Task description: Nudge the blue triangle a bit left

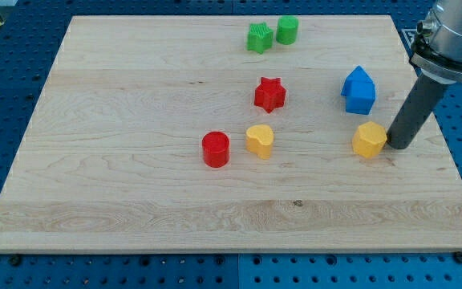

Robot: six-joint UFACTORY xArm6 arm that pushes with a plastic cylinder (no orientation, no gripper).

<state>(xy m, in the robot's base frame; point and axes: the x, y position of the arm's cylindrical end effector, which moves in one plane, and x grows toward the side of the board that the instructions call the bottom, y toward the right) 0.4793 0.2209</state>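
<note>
The blue triangle sits right of the board's centre, with what looks like a second blue block pressed against it. My tip rests on the board below and to the right of the blue triangle, apart from it. The tip is right next to a yellow hexagon block, on its right side.
A red star lies left of the blue triangle. A yellow heart-like block and a red cylinder lie near the centre. A green star and green cylinder sit at the view's top. The wooden board rests on a blue pegboard.
</note>
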